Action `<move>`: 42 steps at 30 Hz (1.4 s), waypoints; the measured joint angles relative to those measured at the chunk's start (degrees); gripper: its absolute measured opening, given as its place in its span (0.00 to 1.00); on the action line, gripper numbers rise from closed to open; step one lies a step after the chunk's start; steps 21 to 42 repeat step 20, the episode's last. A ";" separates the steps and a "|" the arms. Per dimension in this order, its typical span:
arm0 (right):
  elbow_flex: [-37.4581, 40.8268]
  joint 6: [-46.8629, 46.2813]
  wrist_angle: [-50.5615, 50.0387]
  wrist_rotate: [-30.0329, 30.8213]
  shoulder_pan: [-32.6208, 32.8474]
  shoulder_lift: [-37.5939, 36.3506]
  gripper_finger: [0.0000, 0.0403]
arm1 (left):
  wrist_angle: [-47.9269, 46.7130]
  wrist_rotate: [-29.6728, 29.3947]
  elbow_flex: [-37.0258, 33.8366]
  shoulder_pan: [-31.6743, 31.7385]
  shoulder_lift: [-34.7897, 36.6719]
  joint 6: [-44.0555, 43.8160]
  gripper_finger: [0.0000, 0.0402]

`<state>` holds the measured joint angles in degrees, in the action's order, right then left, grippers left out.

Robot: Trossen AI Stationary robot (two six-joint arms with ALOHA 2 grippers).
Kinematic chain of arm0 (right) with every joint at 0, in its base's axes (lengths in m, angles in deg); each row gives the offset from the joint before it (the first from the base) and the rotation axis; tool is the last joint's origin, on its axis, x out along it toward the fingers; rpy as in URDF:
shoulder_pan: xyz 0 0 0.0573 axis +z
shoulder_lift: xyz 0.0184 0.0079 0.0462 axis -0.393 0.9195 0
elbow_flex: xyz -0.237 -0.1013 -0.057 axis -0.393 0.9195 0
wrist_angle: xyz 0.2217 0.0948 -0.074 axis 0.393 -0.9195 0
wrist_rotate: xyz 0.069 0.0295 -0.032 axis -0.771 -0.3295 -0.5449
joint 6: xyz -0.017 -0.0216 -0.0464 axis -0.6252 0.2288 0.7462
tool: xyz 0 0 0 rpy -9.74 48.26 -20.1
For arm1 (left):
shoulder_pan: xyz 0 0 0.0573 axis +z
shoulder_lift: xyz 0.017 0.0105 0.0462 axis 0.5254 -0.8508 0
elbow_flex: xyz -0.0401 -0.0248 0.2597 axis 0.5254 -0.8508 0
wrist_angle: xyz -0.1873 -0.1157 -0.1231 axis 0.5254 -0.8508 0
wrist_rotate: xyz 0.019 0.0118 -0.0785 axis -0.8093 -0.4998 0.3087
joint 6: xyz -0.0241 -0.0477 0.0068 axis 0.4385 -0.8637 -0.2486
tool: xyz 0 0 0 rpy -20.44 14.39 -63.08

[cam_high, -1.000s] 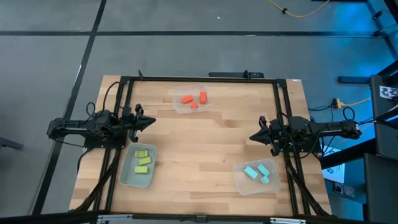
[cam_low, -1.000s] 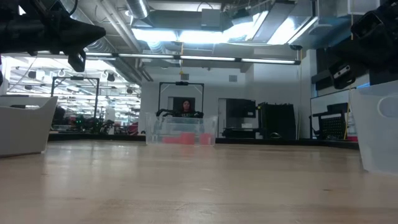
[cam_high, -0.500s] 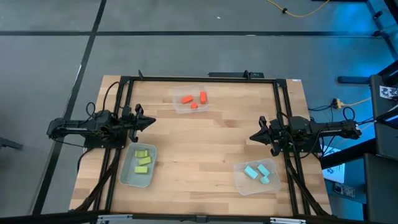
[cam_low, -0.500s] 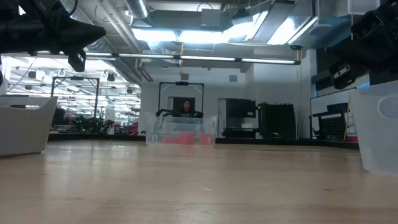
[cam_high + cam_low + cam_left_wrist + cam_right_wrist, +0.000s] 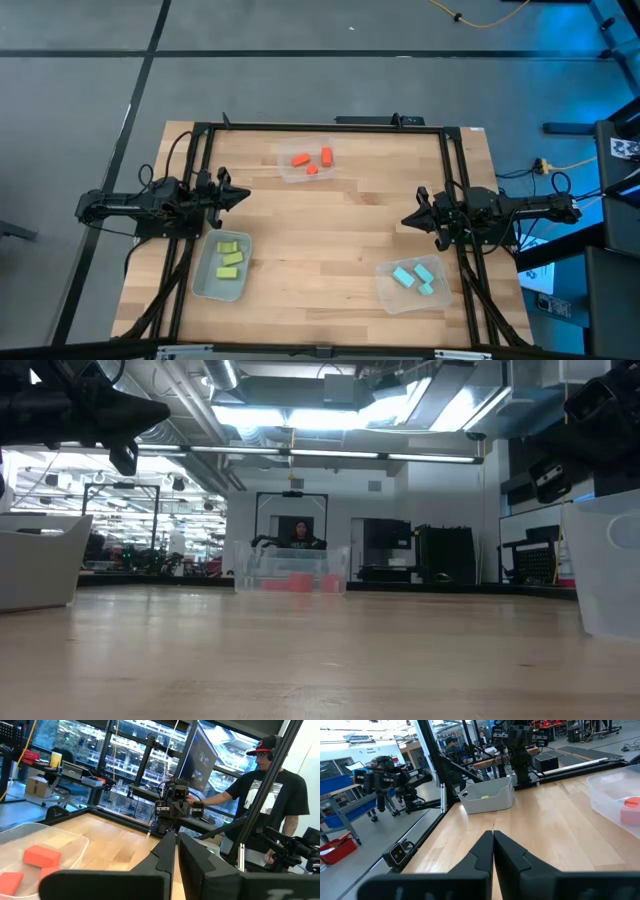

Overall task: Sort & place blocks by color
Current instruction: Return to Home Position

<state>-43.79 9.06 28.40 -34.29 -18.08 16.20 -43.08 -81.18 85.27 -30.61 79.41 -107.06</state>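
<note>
Three orange-red blocks (image 5: 311,160) lie in a clear bin (image 5: 334,168) at the table's far middle. Three yellow-green blocks (image 5: 230,257) lie in a bin (image 5: 212,286) at the near left. Three light blue blocks (image 5: 413,277) lie in a bin (image 5: 389,297) at the near right. My left gripper (image 5: 243,196) hovers at the left edge, shut and holding nothing, with its fingertips (image 5: 177,840) together. My right gripper (image 5: 407,220) hovers at the right edge, shut and holding nothing, fingertips (image 5: 492,837) together.
A black frame (image 5: 320,127) runs along the table's far, left and right sides. Bare wood (image 5: 320,235) lies between the three bins. A person (image 5: 270,795) stands beyond the table in the left wrist view. Workshop benches and gear fill the room behind.
</note>
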 joint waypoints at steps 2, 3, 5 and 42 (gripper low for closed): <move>0.00 0.06 0.00 0.00 0.00 0.00 0.04 | 0.00 -0.02 0.00 0.01 0.00 0.02 0.04; 0.00 0.03 0.00 0.00 0.00 0.00 0.04 | 0.00 0.00 0.00 0.00 0.00 0.01 0.04; 0.00 0.01 -0.01 0.00 0.00 0.00 0.04 | 0.00 0.00 0.00 0.00 0.00 0.00 0.03; 0.00 0.01 0.00 0.00 0.00 0.00 0.04 | -0.01 0.00 0.00 0.01 0.00 -0.01 0.02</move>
